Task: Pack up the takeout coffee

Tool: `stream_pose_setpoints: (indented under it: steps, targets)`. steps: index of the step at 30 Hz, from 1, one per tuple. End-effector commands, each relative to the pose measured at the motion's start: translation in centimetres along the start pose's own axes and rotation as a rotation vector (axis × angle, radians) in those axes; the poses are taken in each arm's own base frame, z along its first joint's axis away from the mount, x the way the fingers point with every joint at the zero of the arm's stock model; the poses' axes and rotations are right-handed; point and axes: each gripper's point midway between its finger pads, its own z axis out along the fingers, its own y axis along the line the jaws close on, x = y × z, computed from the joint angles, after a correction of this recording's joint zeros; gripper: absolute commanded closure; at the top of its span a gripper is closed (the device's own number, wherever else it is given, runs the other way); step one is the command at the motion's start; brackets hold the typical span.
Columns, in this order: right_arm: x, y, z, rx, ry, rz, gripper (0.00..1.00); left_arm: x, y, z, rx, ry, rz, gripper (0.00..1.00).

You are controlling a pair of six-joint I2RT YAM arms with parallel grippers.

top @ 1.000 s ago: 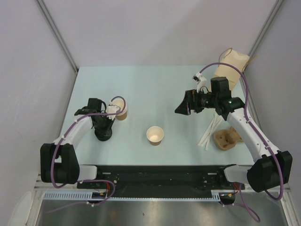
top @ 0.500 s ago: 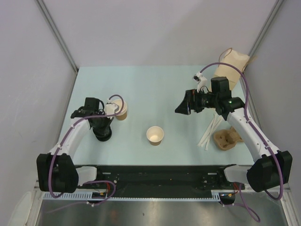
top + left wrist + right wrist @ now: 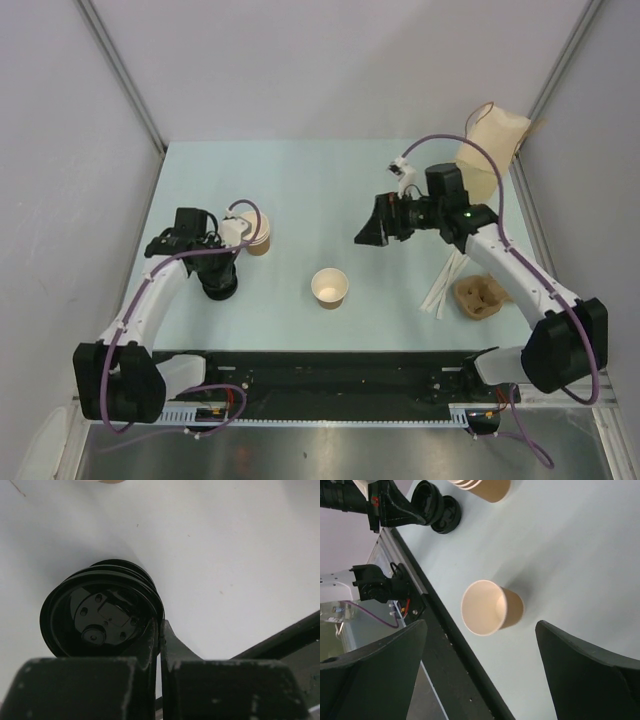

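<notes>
One open cup (image 3: 330, 287) is what your next move turns on. It stands upright near the middle of the tabletop (image 3: 320, 190), mouth up, white inside, with no lid on it.

Your left end effector (image 3: 159, 628) is down at the stack of black lids (image 3: 220, 284) on the left side. Its fingers are pressed together with only a sliver between them, one inside the rim of the top lid (image 3: 100, 614) and one outside, so I judge you have that rim pinched. From there the cup lies to the right and a little toward the arm bases, well apart from the lids, with bare tabletop between.

The cup's long axis is vertical, so the lid has to arrive flat and centred over the mouth. Gripped by its edge it may hang tilted, so watch for that. The stack of spare cups (image 3: 256, 238) sits just beside the left end effector, to its right and farther from the bases; keep clear of it as you lift.

Your right end effector (image 3: 369, 227) hangs beyond the cup, fingers spread wide and holding nothing. Its wrist view frames the cup between the two fingers, and seen from overhead it is the nearer arm, well placed to steady the cup.

The paper bag (image 3: 492, 140) stands in the far right corner.
</notes>
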Motion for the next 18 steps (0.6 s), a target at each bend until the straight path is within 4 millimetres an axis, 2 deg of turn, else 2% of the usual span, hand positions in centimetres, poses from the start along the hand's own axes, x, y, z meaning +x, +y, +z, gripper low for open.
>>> stream_pose_setpoints:
  steps: [1, 2, 3, 5, 6, 7, 8, 9, 11, 12, 13, 15, 18]
  targets:
    - [-0.1, 3.4, 4.5, -0.117, 0.012, -0.039, 0.12, -2.2, -0.5, -2.0, 0.070, -0.093, 0.032, 1.00]
    - [0.1, 3.6, 5.8, -0.126, 0.030, -0.045, 0.17, -2.3, -0.8, -2.2, 0.090, -0.100, 0.034, 1.00]
    - [-0.1, 3.9, 6.7, -0.130, 0.024, -0.057, 0.29, -2.5, -1.0, -2.7, 0.123, -0.121, 0.013, 1.00]
    - [0.4, 5.5, 8.4, -0.166, 0.047, -0.048, 0.42, -2.6, -0.6, -3.3, 0.136, -0.149, 0.014, 1.00]
    - [0.3, 5.7, 9.6, -0.184, 0.040, -0.042, 0.51, -2.7, -0.9, -3.5, 0.157, -0.161, 0.012, 1.00]
    - [0.5, 6.1, 10.3, -0.201, 0.045, -0.026, 0.55, -2.6, -0.8, -3.7, 0.151, -0.171, 0.016, 1.00]
    - [0.7, 7.1, 11.0, -0.227, 0.058, 0.025, 0.58, -2.6, -0.8, -3.7, 0.152, -0.174, 0.016, 1.00]
    - [0.9, 7.4, 12.3, -0.248, 0.062, 0.042, 0.61, -2.4, -0.9, -3.7, 0.161, -0.173, 0.013, 1.00]
    - [0.7, 8.5, 13.5, -0.285, 0.055, 0.065, 0.69, -2.5, -0.8, -4.0, 0.165, -0.190, 0.013, 1.00]
    - [1.4, 9.9, 14.4, -0.313, 0.069, 0.072, 0.73, -2.5, -0.8, -4.2, 0.168, -0.194, 0.012, 1.00]
    - [1.7, 10.2, 15.3, -0.315, 0.079, 0.074, 0.77, -2.5, -0.8, -4.2, 0.173, -0.199, 0.012, 1.00]
    - [2.8, 11.6, 16.7, -0.320, 0.092, 0.075, 0.80, -2.4, -0.7, -4.1, 0.178, -0.197, 0.008, 1.00]
    - [3.9, 12.3, 18.1, -0.336, 0.129, 0.093, 0.78, -2.1, -0.7, -4.1, 0.179, -0.192, 0.008, 1.00]
